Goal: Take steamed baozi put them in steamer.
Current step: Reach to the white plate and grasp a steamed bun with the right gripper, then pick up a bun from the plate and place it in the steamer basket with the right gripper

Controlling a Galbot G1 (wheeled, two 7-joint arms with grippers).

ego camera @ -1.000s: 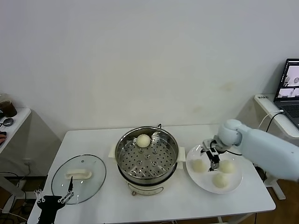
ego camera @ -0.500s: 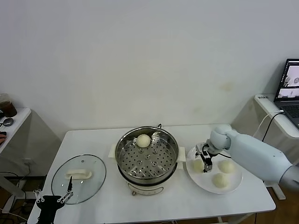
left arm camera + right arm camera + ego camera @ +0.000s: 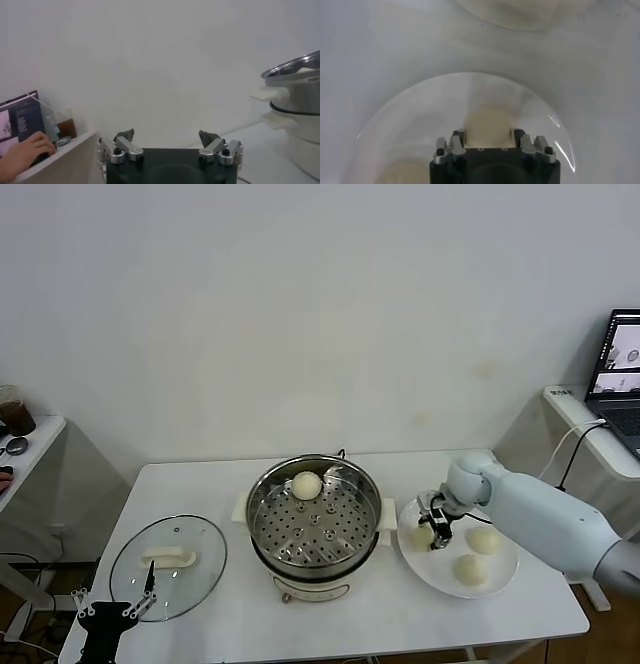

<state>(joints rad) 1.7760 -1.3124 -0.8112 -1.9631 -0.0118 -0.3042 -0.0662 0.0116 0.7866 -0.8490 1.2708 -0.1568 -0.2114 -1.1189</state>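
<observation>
Right gripper (image 3: 436,530): has dropped onto the plate (image 3: 500,574) over the last sec, shifting from between the buns toward the plate's steamer-side edge; now sits directly over the leftmost baozi (image 3: 423,536).
Jaw state, R: in the wrist view the fingers stand either side of that bun (image 3: 487,122), bun filling the gap; contact looks made or v. near, but firm closure can't be confirmed; not lifted.
Left gripper (image 3: 170,142): parked low by the table's front-left corner, beside the glass lid (image 3: 168,566); jaws wide apart, nothing held; no change.
Baozi count: one bun (image 3: 307,485) already in the steamer (image 3: 315,519), at the rear of the perforated tray; three on the plate, incl. the targeted one; other two (image 3: 484,541), (image 3: 470,569) apart from the gripper.
Steamer: uncovered, just beside the plate; tray mostly bare.
Meaning for task: approach phase appears done; grasp of bun no. 2 is the step in hand; approx a quarter complete.
Risk: soft dough; over-squeeze could dent it; neighbouring bun near the outer finger.
</observation>
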